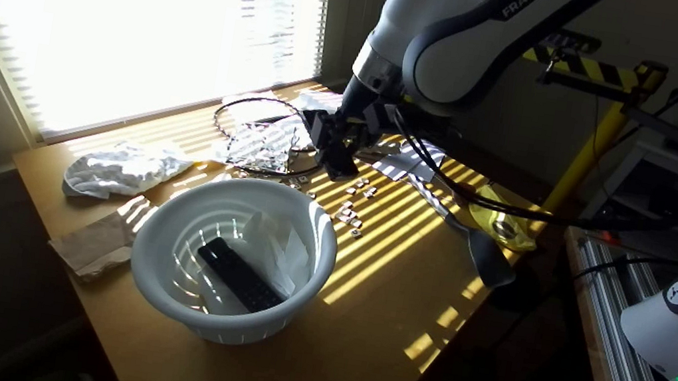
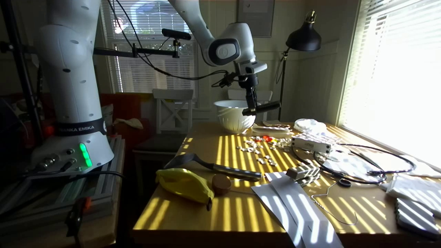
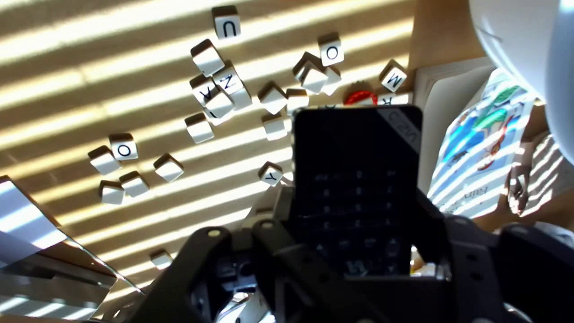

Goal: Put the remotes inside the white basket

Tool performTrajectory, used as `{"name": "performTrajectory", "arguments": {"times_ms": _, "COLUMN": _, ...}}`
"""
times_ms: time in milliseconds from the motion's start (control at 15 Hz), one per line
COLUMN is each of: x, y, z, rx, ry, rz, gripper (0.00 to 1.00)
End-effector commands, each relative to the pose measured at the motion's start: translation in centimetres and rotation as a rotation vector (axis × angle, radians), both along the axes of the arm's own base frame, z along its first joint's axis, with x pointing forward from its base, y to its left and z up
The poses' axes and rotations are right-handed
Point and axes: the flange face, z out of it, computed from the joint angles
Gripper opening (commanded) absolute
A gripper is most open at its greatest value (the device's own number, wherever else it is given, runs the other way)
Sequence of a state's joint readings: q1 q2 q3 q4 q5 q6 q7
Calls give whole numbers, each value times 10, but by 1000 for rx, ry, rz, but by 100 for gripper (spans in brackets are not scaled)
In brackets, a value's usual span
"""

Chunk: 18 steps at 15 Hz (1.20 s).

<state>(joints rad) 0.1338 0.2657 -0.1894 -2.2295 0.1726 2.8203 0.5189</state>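
Gripper (image 3: 358, 204), one: fingers drawn in against both long sides of a black remote (image 3: 356, 143), held near one end. In the wrist view the free end juts to twelve o'clock; the white basket (image 3: 560, 89) stands at two, apart from it. Letter cubes (image 3: 219, 105), loose on the table (image 3: 67, 103), mostly from nine to twelve. Likely fault: the overhang twists in the grip if its tip meets the rim.

In an exterior view: second remote (image 1: 239, 273), inside the basket, slanting from eleven to five o'clock, with a pale scrap (image 1: 295, 258) of unclear material. Gripper outside the rim at one. Likely fault: a remote let go overhead lands on the one below and settles propped. Edge: near table side at eight; a shove from the gripper's side would send the basket roughly that way. Brown paper (image 1: 92, 244) just beside it at nine. Open room: upward, and over the basket's upturned mouth.

In an exterior view: gripper (image 2: 251, 108) and held remote above the table, in front of the basket's side, free end just short of three o'clock. Whether the remote rides above the rim cannot be told; a low sideways approach could strike the basket's wall.
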Motion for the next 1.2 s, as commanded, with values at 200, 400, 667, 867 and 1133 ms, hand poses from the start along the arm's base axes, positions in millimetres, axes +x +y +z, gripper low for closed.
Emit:
{"name": "performTrajectory", "arguments": {"times_ms": 200, "x": 34, "y": 107, "z": 84, "rx": 239, "ry": -152, "rz": 60, "gripper": 36}}
{"name": "performTrajectory", "arguments": {"times_ms": 400, "x": 50, "y": 177, "z": 79, "rx": 333, "ry": -127, "rz": 179, "gripper": 36}}
{"name": "performTrajectory", "arguments": {"times_ms": 667, "x": 67, "y": 203, "z": 26, "rx": 350, "ry": 3, "rz": 207, "gripper": 36}}
{"name": "performTrajectory", "arguments": {"times_ms": 867, "x": 70, "y": 206, "z": -26, "rx": 353, "ry": 129, "rz": 201, "gripper": 36}}
{"name": "performTrajectory", "arguments": {"times_ms": 1133, "x": 76, "y": 208, "z": -63, "rx": 338, "ry": 178, "rz": 205, "gripper": 36}}
